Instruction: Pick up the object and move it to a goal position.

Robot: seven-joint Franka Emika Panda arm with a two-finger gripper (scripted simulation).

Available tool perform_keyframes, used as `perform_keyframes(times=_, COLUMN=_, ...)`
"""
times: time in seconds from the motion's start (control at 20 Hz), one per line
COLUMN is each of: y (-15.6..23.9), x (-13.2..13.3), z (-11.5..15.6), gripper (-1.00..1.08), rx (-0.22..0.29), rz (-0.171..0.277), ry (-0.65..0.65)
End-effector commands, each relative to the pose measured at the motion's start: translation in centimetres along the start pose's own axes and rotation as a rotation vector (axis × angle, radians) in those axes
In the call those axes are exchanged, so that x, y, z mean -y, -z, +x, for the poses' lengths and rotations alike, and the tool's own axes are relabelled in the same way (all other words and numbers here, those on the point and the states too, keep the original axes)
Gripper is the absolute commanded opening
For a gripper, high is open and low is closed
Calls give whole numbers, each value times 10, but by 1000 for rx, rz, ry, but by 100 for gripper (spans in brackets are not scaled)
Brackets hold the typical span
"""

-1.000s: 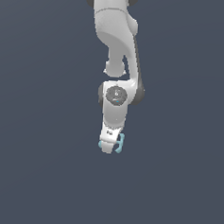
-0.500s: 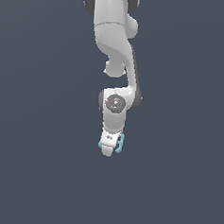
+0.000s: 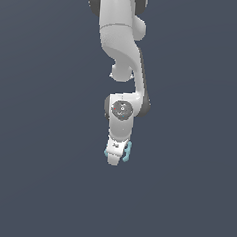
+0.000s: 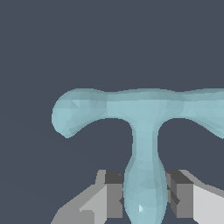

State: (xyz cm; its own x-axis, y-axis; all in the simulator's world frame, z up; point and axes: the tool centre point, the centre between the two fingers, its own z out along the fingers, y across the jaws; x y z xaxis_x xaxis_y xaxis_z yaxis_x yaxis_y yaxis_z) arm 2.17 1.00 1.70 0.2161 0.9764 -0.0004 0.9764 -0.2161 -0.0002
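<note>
The object (image 4: 144,109) is a light-teal piece with a curved end bar and a thin crossbar running down between my fingers. My gripper (image 4: 144,199) is shut on that crossbar, a grey pad (image 4: 114,194) pressing on each side. In the exterior view the gripper (image 3: 115,158) hangs below the white arm, pointing down. The object's (image 3: 127,151) teal end bars stick out on either side of the fingers, most of it showing on the exterior view's right. The object's other end bar is hidden in the wrist view.
A plain dark grey-blue surface (image 3: 45,185) fills both views. The white arm (image 3: 120,45) comes down from the top of the exterior view.
The arm has moved the gripper slightly lower, onto the object, in the exterior view. The grip on the object is new.
</note>
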Motion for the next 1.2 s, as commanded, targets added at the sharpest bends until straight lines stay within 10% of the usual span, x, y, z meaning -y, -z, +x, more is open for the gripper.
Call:
perform_keyframes(times=0.0, y=0, x=0, z=0, gripper=-100, rx=0, rz=0, ry=0)
perform_keyframes(times=0.6, y=0, x=26, z=9, gripper=-100, rx=0, rz=0, ry=0)
perform_keyframes(times=1.15, y=1, x=101, z=36, gripper=-100, rx=-1, rz=0, ry=-1)
